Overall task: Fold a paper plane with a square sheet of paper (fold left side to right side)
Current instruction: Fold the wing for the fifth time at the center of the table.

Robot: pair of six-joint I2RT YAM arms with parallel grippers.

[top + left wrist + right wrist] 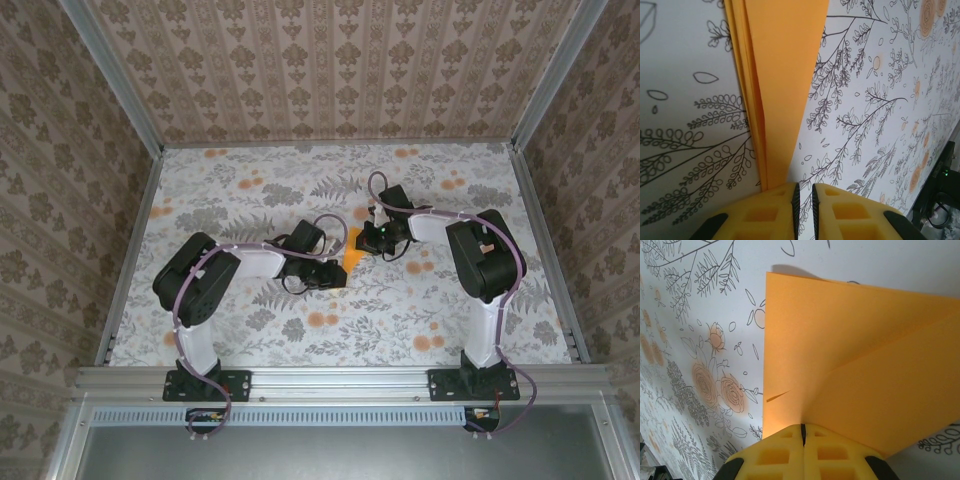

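Orange paper (785,75), ahead of the left pincer (803,190): thin, matt and smooth, with sharp creases and stacked layer edges. Fingers (845,212) of this pincer: matt yellow moulded plastic with recessed pockets. Their inner faces carry black ribbed pads (795,205). The right pincer (803,432) has the same finish. Surface (865,125) beneath both pincers: smooth, matt printed covering; cloth or paper cannot be determined. Arm shells (195,280) behind the pincers: semi-glossy black plastic.

Desk (250,330) covered in white floral cloth, grey leaves, orange blossoms. Beige damask-patterned walls (340,70) on three sides. Aluminium rails (340,378) along desk edges. Even, soft light.
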